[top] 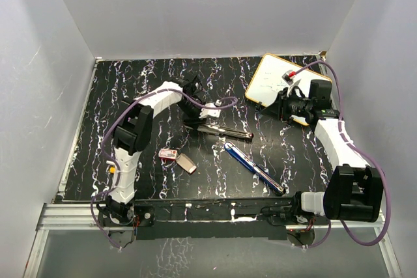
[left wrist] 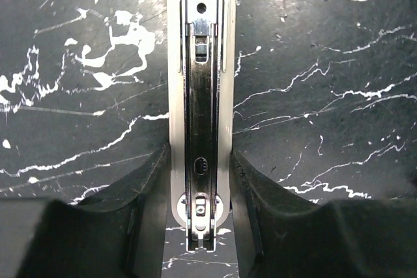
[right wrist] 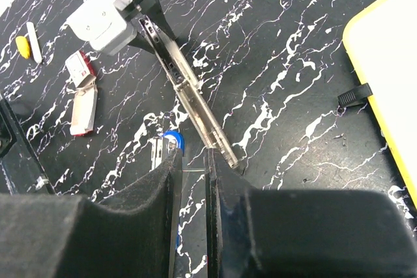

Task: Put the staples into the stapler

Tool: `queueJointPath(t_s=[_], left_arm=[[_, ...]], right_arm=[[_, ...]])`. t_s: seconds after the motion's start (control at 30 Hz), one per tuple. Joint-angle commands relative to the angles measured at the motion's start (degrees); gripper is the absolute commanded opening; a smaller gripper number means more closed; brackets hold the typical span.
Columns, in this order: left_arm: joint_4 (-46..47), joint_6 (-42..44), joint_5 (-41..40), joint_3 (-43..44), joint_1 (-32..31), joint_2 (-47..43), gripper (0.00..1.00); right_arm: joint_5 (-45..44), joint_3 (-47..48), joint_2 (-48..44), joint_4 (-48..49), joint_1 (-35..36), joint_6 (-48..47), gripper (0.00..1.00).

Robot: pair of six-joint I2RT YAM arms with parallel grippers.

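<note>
The stapler (top: 218, 126) lies open in the middle of the table, its white top (top: 210, 112) raised off its metal magazine (right wrist: 195, 105). My left gripper (top: 197, 116) is shut on its white body (left wrist: 174, 96); both fingers (left wrist: 146, 213) press the sides, and the channel (left wrist: 199, 96) faces the camera. The red-pink staple box (top: 168, 154) and its tan tray (top: 186, 163) lie near the left arm; both also show in the right wrist view, box (right wrist: 78, 66) and tray (right wrist: 85, 109). My right gripper (right wrist: 194, 170) hovers right of the stapler, nearly closed on a thin metal strip of staples.
A long blue object (top: 254, 167) lies in front of the stapler, and its end shows under my right fingers (right wrist: 172, 140). A yellow-rimmed whiteboard (top: 270, 79) lies at the back right. A small yellow thing and a white stick lie far left. Grey walls enclose the table.
</note>
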State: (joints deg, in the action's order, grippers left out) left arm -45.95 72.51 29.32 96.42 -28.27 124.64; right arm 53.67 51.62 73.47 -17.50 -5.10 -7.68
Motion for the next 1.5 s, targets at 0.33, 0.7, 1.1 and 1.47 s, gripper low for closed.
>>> queueJointPath(t_s=[0.33,0.7,1.1,1.47], left_arm=[[-12.10,18.08,0.48,19.44,-10.77,12.30,0.19],[-9.41,16.10,1.46,28.08,-14.62,15.84,0.45],[-5.30,2.63,6.53,21.87,-9.78,2.01,0.72],[-11.44,6.03,3.08,-16.80,-5.69,-23.25,0.70]], right_arm=[[-13.39,2.18,-2.50,-2.49,-0.22,-2.07,0.18],[-17.63,4.11,-0.93,-4.91,-0.13,-2.64,0.18],[-17.50,6.20,-0.04,-5.28,0.25,-3.71,0.18],[-16.24,2.98,-1.37,-3.29,0.80,-2.68,0.18]])
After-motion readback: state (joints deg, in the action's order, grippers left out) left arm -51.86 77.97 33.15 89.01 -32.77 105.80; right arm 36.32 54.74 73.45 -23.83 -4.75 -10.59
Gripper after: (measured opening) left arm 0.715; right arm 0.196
